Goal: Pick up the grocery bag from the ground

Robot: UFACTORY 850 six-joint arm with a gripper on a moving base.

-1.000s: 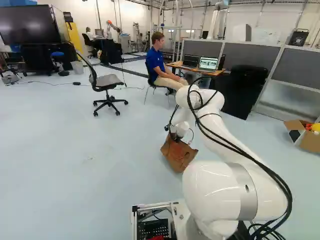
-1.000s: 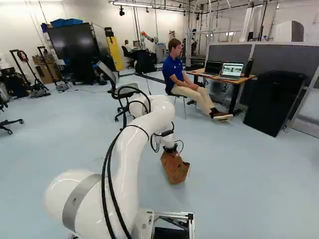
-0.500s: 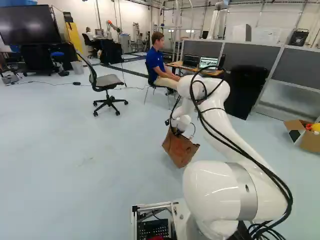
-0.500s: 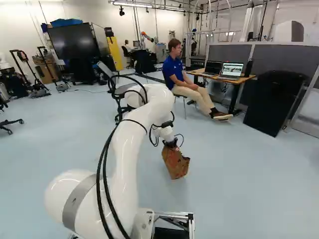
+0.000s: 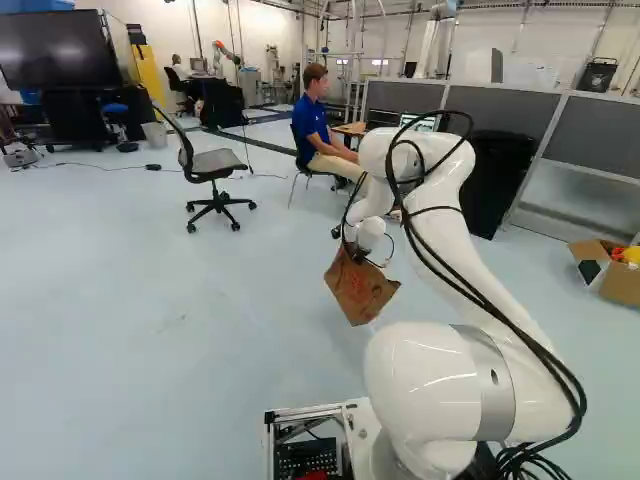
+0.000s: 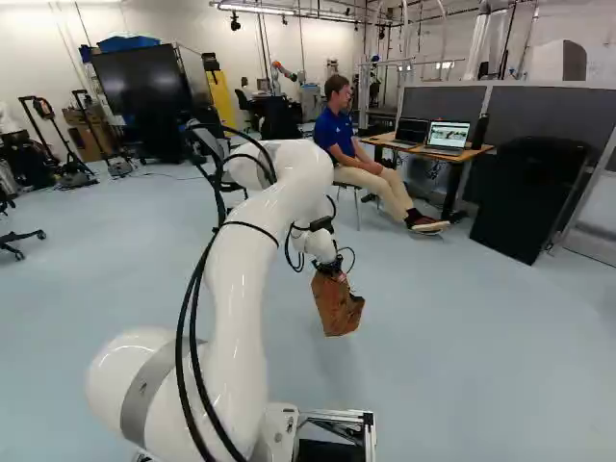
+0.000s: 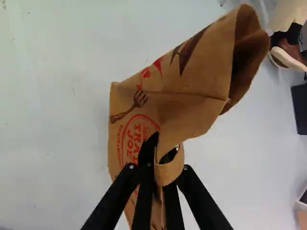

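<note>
1. And there's the brown paper grocery bag [image 5: 358, 288], up in the air above the pale floor [image 5: 180, 370], hanging tilted beneath the black gripper [image 6: 332, 271]!
2. Look at that hold in the wrist view: the fingers stand nearly together, pinching the bag's paper between them, a curled paper loop right at the tips.
3. The bag's open mouth gapes ahead of the gripper, off to one side, red lettering and a drawn fork showing on its face.
4. The white arm [image 6: 241, 308] arches high above its joint, black cables [image 6: 197, 356] running along it.
5. Out beyond, a swivel chair [image 5: 213, 163] at the left of the left base view; a cardboard box [image 5: 622, 284] at its right.
</note>
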